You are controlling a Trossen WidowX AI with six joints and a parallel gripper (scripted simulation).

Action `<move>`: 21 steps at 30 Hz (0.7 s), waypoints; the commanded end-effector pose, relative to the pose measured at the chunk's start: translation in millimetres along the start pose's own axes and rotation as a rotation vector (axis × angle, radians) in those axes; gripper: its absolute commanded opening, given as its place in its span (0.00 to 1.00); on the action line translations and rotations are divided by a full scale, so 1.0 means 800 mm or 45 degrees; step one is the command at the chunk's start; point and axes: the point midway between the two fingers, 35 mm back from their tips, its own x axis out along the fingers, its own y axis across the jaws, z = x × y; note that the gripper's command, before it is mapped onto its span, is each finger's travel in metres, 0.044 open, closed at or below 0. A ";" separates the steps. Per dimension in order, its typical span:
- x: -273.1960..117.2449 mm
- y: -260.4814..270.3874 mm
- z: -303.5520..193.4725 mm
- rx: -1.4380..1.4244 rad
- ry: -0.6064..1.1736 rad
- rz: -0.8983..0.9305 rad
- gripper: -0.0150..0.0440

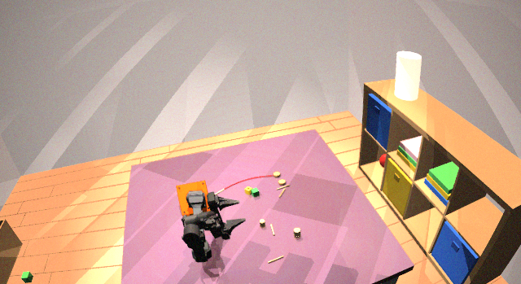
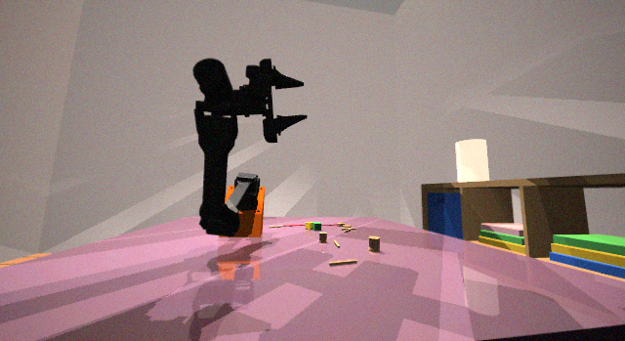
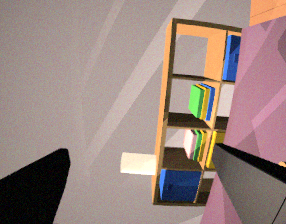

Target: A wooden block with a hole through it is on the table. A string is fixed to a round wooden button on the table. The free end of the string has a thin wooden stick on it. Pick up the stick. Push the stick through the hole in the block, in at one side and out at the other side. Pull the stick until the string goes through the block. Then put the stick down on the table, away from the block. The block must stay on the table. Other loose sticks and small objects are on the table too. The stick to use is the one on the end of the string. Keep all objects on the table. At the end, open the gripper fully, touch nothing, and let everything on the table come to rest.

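because the black parallel-jaw gripper (image 1: 242, 211) (image 2: 305, 101) is raised, spread wide and grasping nothing, you must lower it to the string-end stick (image 1: 220, 191) (image 2: 275, 227), which lies beside the orange base plate (image 1: 180, 189) (image 2: 256, 229), at the end of the red string (image 1: 248, 179) (image 2: 293, 226).

On one pink table (image 1: 163, 243) (image 2: 122, 273) (image 3: 259, 100): five thin sticks (image 1: 275, 259) (image 2: 343, 262); one red string (image 1: 249, 179) (image 2: 293, 226); two wooden discs (image 1: 282, 181); two short cylinders (image 1: 297, 233) (image 2: 374, 244); one yellow block (image 1: 248, 190) (image 2: 309, 226); one green cube (image 1: 255, 192) (image 2: 316, 227); beyond, one shelf unit (image 1: 468, 125) (image 2: 537, 181) (image 3: 166, 100); one white lamp (image 1: 408, 76) (image 2: 472, 160) (image 3: 138, 163).
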 end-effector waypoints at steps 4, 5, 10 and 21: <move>0.001 0.008 -0.005 -0.025 0.005 0.019 1.00; 0.002 0.019 -0.012 -0.057 0.012 0.042 1.00; 0.011 0.072 -0.050 -0.330 0.042 0.079 1.00; 0.064 0.173 -0.201 -1.242 0.207 0.071 1.00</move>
